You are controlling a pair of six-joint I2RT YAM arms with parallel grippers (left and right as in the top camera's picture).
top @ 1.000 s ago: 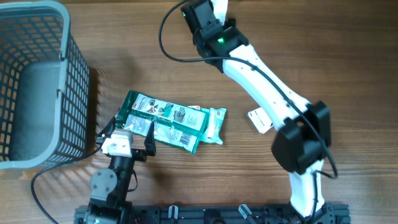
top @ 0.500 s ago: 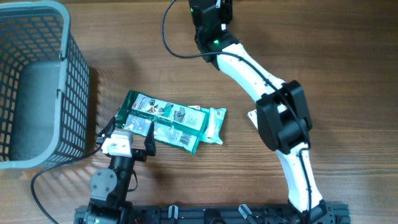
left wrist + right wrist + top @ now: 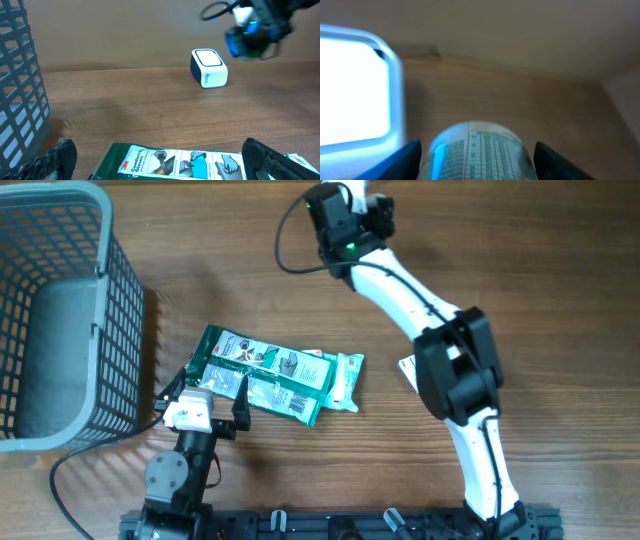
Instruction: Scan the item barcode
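Although the right tool (image 3: 477,154) gripped a rounded item (image 3: 482,142) with a finger on either side, only the item's upper curve showed in the right wrist view. Its fine print was too blurred to read, so whether a barcode lay among it could not be told. Just left of the item, the scanner (image 3: 355,90) was cut off by the frame edge, its face blown out to plain white. From overhead the right tool sat at the very top of the frame, its fingertips cropped away. In the left wrist view the scanner (image 3: 209,68) stood far back on the table (image 3: 150,100). The right tool was only a smeared dark shape above and to the right of it, and whether item and scanner touched could not be told. The left tool (image 3: 215,385) was spread wide and held nothing, at the near edge of a green glove packet (image 3: 280,370). A white tag (image 3: 408,368) lay partly hidden under the right arm (image 3: 455,370). The grey basket (image 3: 110,330) was cropped at the left.
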